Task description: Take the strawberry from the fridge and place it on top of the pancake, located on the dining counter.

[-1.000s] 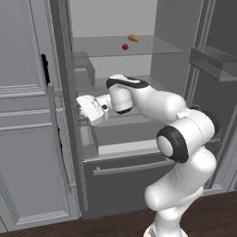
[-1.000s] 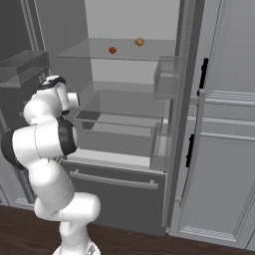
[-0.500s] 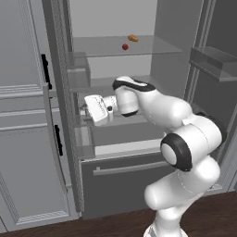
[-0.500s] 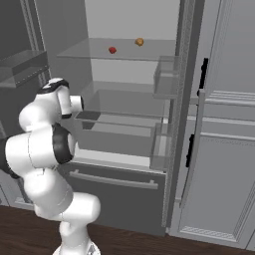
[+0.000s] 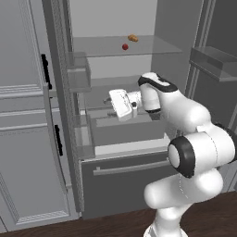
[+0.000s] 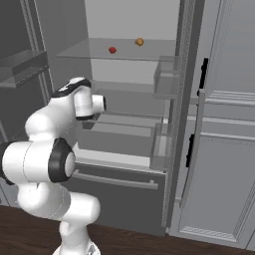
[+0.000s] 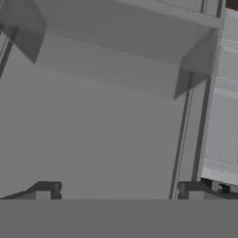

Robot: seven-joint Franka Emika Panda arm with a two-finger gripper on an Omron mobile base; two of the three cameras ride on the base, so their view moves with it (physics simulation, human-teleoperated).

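Observation:
The strawberry [image 5: 125, 46] [image 6: 112, 50] lies on the upper glass shelf of the open fridge [image 5: 125, 176] [image 6: 119, 184], a tiny red fruit just left of a tan-orange lumpy food item [image 5: 133, 38] [image 6: 139, 42]. My gripper [image 5: 112, 102] [image 7: 118, 191] hangs well below that shelf, at mid height in the fridge opening, and points toward the left door. Its fingertips [image 7: 44, 190] stand wide apart with nothing between them, so it is open. The hand view faces a clear door bin [image 7: 116, 60]. The pancake and the dining counter are out of view.
Both fridge doors stand open, with bins on the left door [image 5: 78, 76] and the right door [image 5: 213, 60]. A drawer box [image 5: 125, 129] sits under my hand. Light grey panelled cabinets [image 5: 23, 115] [image 6: 224, 149] flank the fridge on the left-door side.
My hand has moved right, away from the left door's edge and further into the fridge opening. The strawberry has not moved.

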